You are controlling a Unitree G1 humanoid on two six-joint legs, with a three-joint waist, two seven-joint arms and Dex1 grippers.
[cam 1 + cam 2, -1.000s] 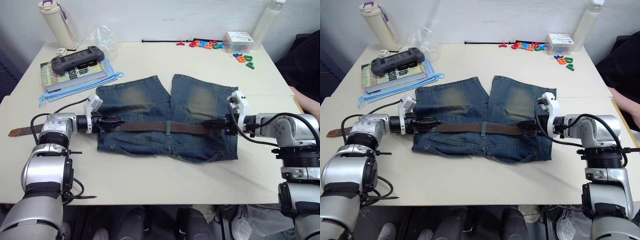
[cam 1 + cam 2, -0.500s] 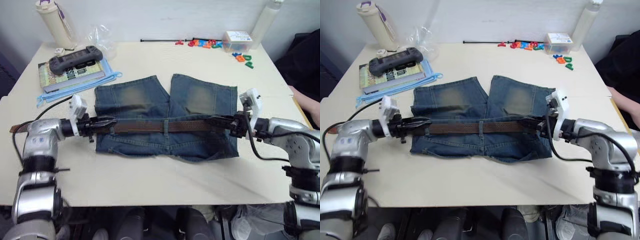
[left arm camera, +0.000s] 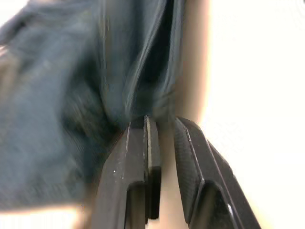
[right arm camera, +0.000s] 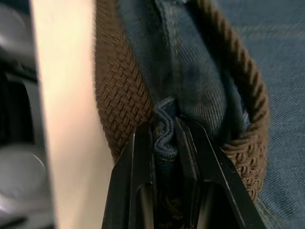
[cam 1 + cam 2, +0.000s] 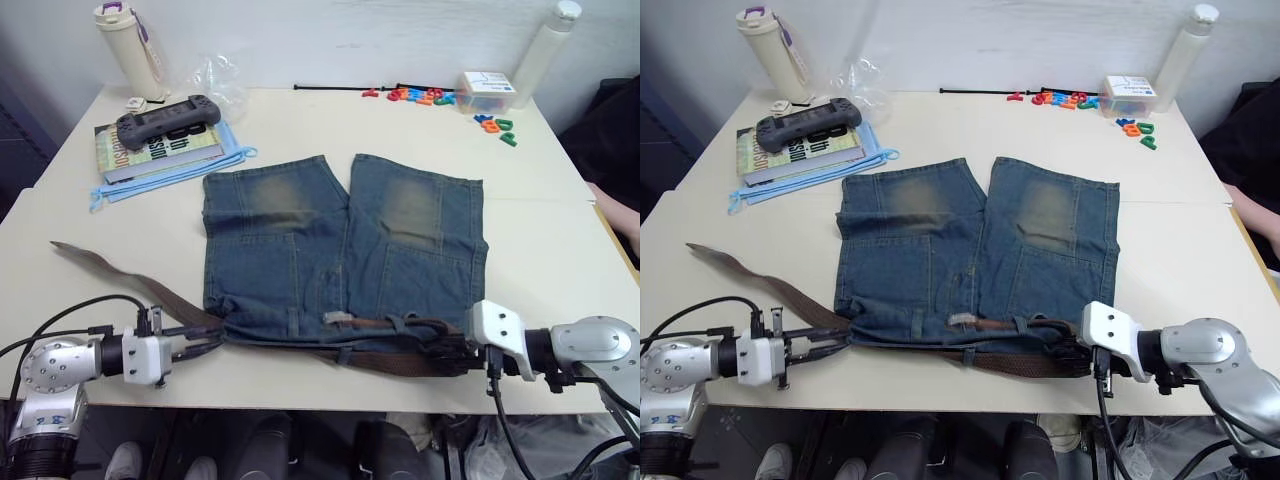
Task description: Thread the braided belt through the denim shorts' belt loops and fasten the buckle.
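**Both hands grip the waistband at the near counter edge**

The denim shorts [image 5: 340, 250] lie flat on the counter [image 5: 540, 230], legs pointing far, waistband along the near edge. The braided belt [image 5: 400, 358] runs along that waistband, bunched and looped toward the right, with its leather tip trailing far-left across the bare counter. A small buckle [image 5: 337, 319] sits near the waistband's middle, just beside a belt loop [image 5: 917, 322]. The left hand [image 5: 205, 341] pinches the shorts' left waistband corner, its fingers [image 3: 143, 157] clenched on denim. The right hand [image 5: 1070, 352] is clamped on a fold of denim at the right corner, the belt curving around it.
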